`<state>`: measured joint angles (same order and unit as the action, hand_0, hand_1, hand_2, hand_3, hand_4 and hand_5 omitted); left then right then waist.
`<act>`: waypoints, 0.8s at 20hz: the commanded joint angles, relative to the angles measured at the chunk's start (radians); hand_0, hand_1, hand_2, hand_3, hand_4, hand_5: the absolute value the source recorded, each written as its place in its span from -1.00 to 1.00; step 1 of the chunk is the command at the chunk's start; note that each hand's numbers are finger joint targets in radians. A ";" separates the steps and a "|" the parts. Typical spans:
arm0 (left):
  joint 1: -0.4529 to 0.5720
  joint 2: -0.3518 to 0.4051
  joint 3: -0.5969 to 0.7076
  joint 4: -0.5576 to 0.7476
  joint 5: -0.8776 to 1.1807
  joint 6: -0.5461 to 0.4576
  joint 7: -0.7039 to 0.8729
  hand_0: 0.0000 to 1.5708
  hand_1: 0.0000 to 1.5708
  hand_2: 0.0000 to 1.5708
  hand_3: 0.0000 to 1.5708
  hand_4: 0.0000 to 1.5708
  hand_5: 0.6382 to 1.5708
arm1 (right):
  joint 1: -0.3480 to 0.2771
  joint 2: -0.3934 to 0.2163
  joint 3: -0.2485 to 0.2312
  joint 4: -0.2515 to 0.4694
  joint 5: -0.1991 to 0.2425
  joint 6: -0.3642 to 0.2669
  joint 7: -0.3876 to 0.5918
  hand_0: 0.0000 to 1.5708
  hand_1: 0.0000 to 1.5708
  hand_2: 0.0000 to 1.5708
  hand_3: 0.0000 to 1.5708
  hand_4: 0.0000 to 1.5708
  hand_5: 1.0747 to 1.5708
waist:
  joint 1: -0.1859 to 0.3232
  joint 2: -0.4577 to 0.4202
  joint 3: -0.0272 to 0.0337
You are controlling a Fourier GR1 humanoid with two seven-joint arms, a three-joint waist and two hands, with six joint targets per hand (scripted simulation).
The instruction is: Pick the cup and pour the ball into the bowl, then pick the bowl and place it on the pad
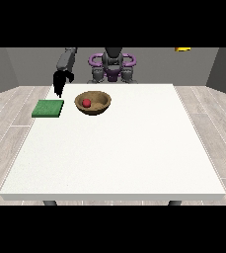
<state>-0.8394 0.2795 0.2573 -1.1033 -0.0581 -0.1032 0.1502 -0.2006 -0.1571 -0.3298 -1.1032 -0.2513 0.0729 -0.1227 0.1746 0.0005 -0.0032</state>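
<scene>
At the far left corner of the white counter [114, 158], a flat green pad [48, 108] is seen. It lies close to the left edge, and nothing is placed on it.

Above the pad's far right corner, the hand at the view's left [61, 81] is held in the air. It is black and hangs down from a grey forearm [66, 59] that comes from the top of the view. The fingers are pointed downward toward the counter, and nothing is seen between them. Whether they are released or clenched cannot be told, because the hand appears only as a small dark shape. No object is touched by this hand.

Just to the right of the pad, a brown wooden bowl [100, 103] is placed upright on the counter, near the far edge. A narrow strip of white counter is visible between the pad and the bowl, so the two are apart. Inside the bowl, on its left half, a small red ball [86, 103] is resting.

Behind the bowl, past the far edge of the counter, the body of the robot [112, 66] is seen, grey with purple parts.

The right half of the counter carries none of these things. The cup is partly seen at the top edge of this view, right of the middle, and the other hand is not seen.
</scene>
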 commanded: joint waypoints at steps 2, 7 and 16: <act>0.004 0.106 0.100 -0.018 0.138 -0.133 -0.012 -1.00 -1.00 -1.00 -1.00 0.33 0.97 | -0.028 0.032 -0.012 0.098 -0.007 0.010 -0.120 -1.00 -1.00 -1.00 -1.00 -0.06 0.98 | 0.007 0.084 0.0038; 0.092 0.172 0.125 -0.053 0.186 -0.196 0.000 -1.00 -1.00 -1.00 -1.00 0.24 0.96 | -0.075 0.062 0.022 0.202 0.020 -0.007 -0.172 -1.00 -1.00 -1.00 -1.00 -0.18 0.96 | -0.020 0.065 0.0036; 0.122 0.243 0.166 -0.114 0.283 -0.234 0.045 -1.00 -1.00 -1.00 -1.00 0.29 0.93 | -0.189 0.002 -0.009 0.407 0.007 0.026 -0.267 -1.00 -1.00 -1.00 -1.00 -0.33 0.93 | -0.031 0.127 0.0039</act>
<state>-0.7458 0.5020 0.4149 -1.1812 0.1846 -0.3139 0.1779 -0.3511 -0.1174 -0.3207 -0.7839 -0.2375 0.0760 -0.3468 0.1441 0.1112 0.0007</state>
